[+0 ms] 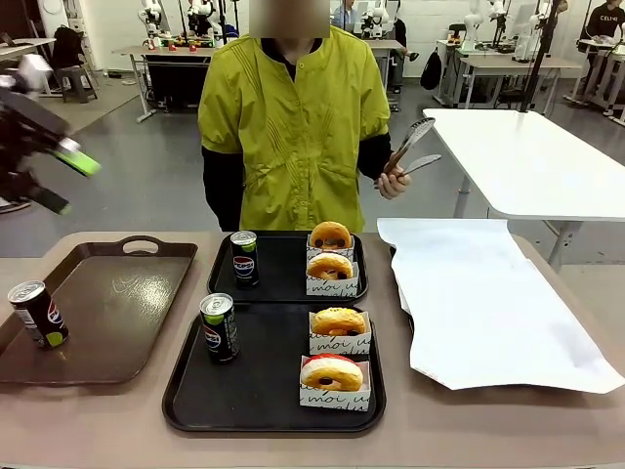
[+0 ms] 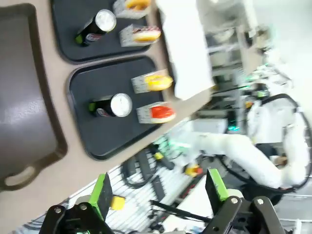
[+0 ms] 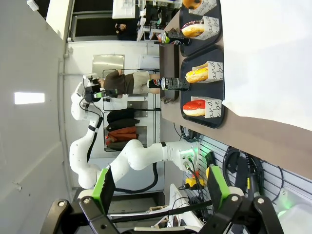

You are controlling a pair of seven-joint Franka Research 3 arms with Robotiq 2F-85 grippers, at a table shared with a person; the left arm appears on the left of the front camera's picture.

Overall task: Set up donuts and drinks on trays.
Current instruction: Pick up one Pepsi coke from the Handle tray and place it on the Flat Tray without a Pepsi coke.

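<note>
Two black trays lie mid-table. The far tray [image 1: 285, 280] carries a drink can [image 1: 244, 257] and two boxed donuts [image 1: 330, 235] [image 1: 330, 267]. The near tray [image 1: 264, 376] carries a can [image 1: 219, 327], a yellow donut [image 1: 338, 322] and a red-and-white donut [image 1: 332, 374] in boxes. Another can [image 1: 39, 314] stands on the brown tray [image 1: 117, 313]. My left gripper [image 1: 73, 184] hangs open, blurred, high at the far left above the brown tray; in its wrist view the gripper [image 2: 161, 195] holds nothing. My right gripper [image 3: 161, 187] is open and empty, off the table's edge.
A person in a yellow-green jacket stands at the far side holding metal tongs [image 1: 410, 147] up off the table. A large white paper sheet [image 1: 488, 293] covers the table's right part. Bare tabletop runs along the front edge.
</note>
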